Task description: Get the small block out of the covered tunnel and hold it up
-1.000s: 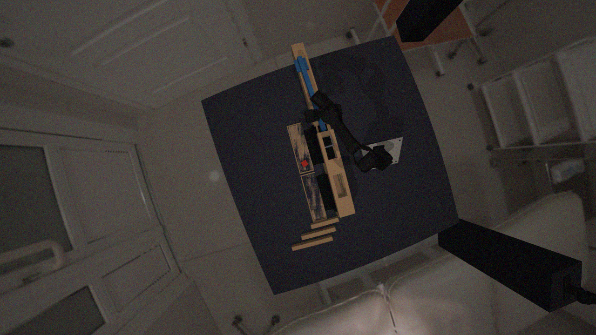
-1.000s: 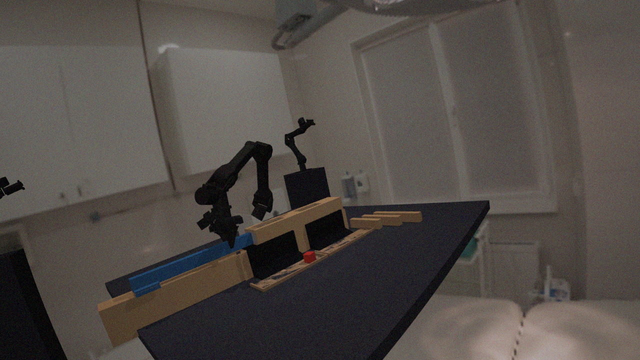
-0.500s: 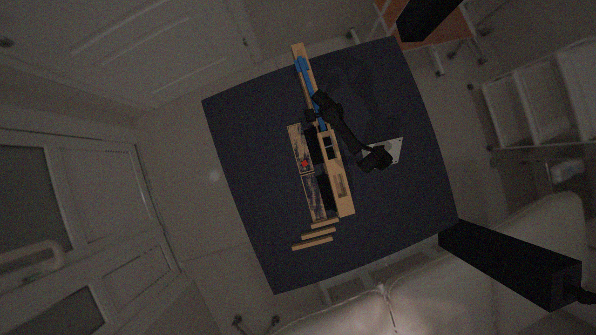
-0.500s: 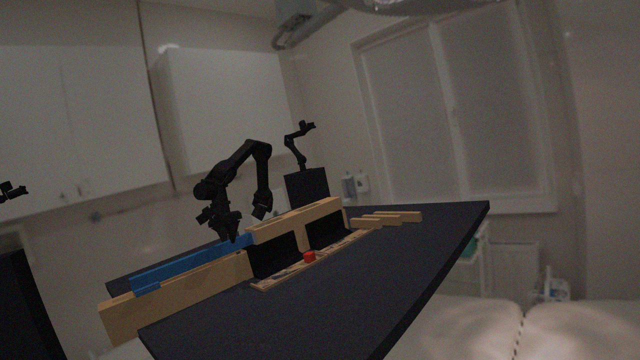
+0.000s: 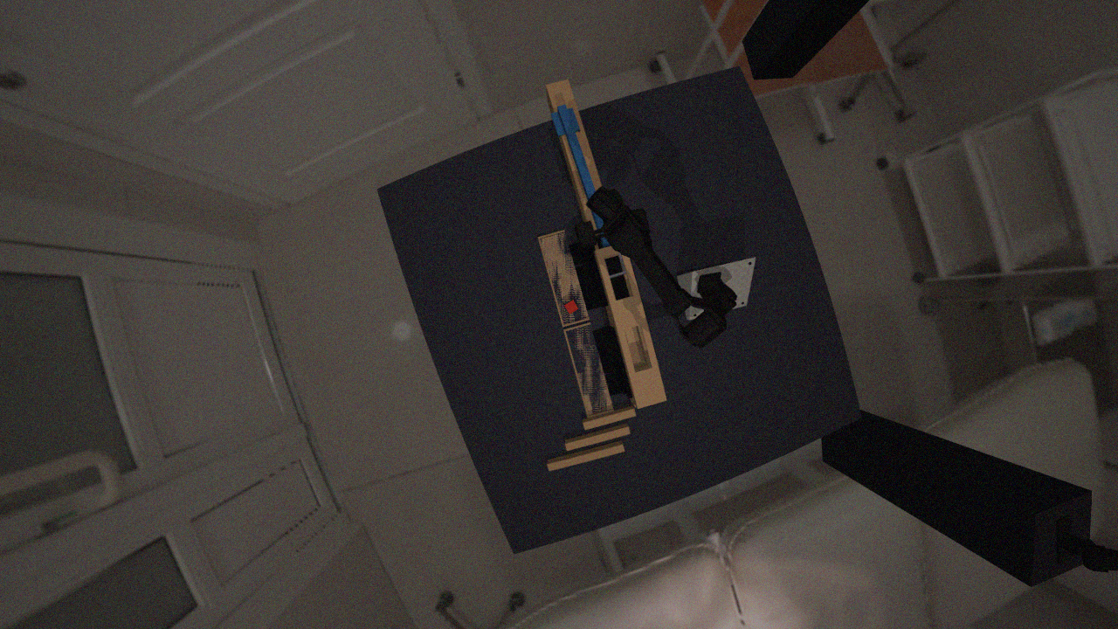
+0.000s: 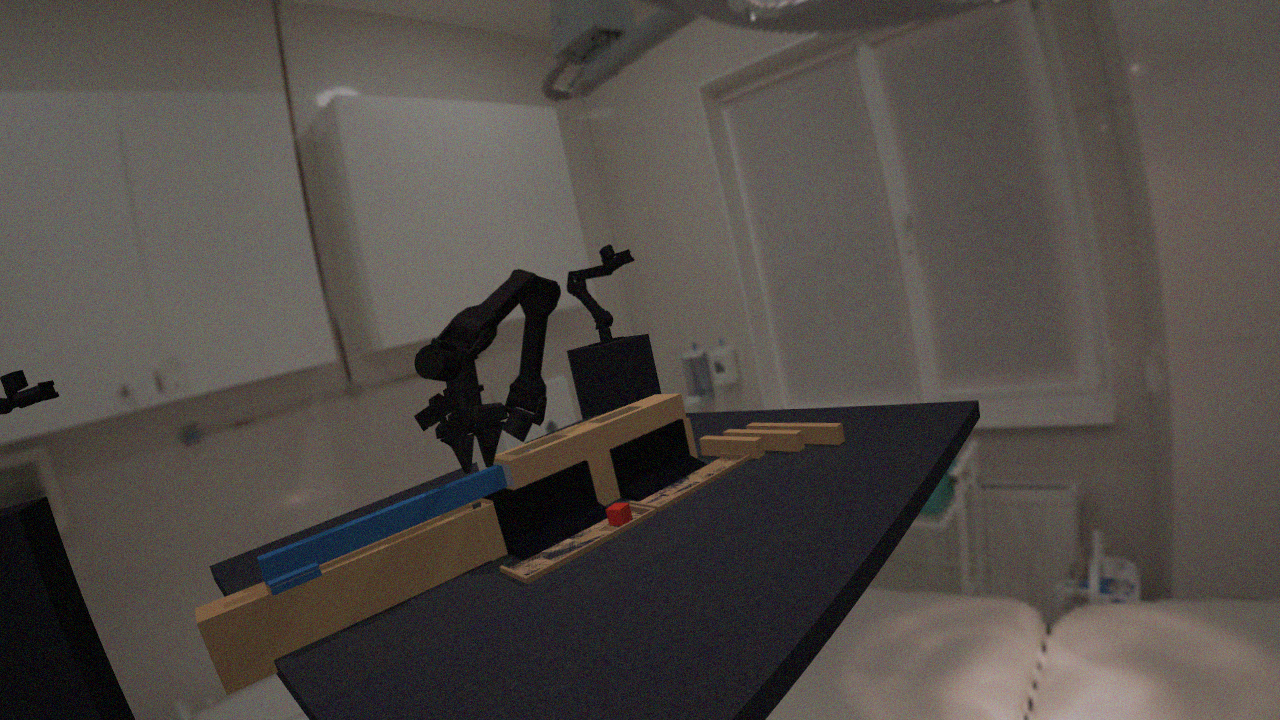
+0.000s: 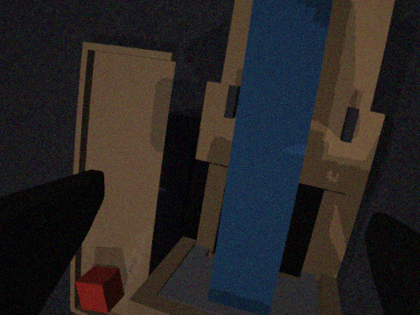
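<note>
Blue bar (image 5: 580,162) (image 6: 384,516) (image 7: 272,144) lies below the spread-fingered hand (image 5: 591,234) (image 6: 477,469) (image 7: 236,199), red block (image 5: 571,307) (image 6: 618,514) (image 7: 100,289) off beside the tunnel (image 5: 648,379) (image 6: 608,425)

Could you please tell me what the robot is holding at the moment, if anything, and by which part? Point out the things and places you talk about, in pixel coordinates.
Nothing is held: the jaws (image 6: 477,469) stand wide open above the blue bar (image 5: 582,168) (image 6: 384,516) (image 7: 271,144).

White, boxy wall cabinet (image 6: 456,214) hangs left of a tall, pale-framed window (image 6: 989,223); two small, light wall dispensers (image 6: 723,366) sit lower, between.
</note>
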Available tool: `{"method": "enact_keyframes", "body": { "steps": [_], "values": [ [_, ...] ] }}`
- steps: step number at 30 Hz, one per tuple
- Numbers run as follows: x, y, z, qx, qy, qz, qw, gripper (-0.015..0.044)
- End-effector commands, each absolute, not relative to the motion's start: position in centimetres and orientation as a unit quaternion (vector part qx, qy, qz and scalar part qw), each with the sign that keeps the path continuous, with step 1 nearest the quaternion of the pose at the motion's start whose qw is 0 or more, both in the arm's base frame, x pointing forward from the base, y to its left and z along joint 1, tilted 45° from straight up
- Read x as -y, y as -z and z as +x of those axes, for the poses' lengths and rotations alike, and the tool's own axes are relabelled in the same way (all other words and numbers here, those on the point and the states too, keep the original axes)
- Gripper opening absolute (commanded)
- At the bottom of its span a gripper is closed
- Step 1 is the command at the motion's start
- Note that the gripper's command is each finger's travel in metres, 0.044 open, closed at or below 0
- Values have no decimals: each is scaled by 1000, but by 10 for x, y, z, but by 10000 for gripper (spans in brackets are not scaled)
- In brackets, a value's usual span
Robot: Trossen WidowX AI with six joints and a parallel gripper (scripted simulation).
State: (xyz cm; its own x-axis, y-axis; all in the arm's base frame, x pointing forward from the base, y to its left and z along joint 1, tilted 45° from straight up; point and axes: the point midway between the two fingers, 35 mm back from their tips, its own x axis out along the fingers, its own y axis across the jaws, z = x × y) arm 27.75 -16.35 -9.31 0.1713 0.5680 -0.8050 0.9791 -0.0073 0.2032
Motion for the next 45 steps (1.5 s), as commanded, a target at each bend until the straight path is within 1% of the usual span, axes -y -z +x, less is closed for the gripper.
{"method": "enact_keyframes", "body": {
  "steps": [1,22,36,40,42,45],
  "values": [
    [159,94,276,-586,266,662,385,440],
    [135,118,274,-586,265,662,384,440],
    [139,115,275,-587,264,659,388,72],
    [139,115,275,-587,264,659,388,46],
    [140,116,275,-587,264,660,388,0],
    [144,120,276,-587,265,660,388,0]
  ]
}}
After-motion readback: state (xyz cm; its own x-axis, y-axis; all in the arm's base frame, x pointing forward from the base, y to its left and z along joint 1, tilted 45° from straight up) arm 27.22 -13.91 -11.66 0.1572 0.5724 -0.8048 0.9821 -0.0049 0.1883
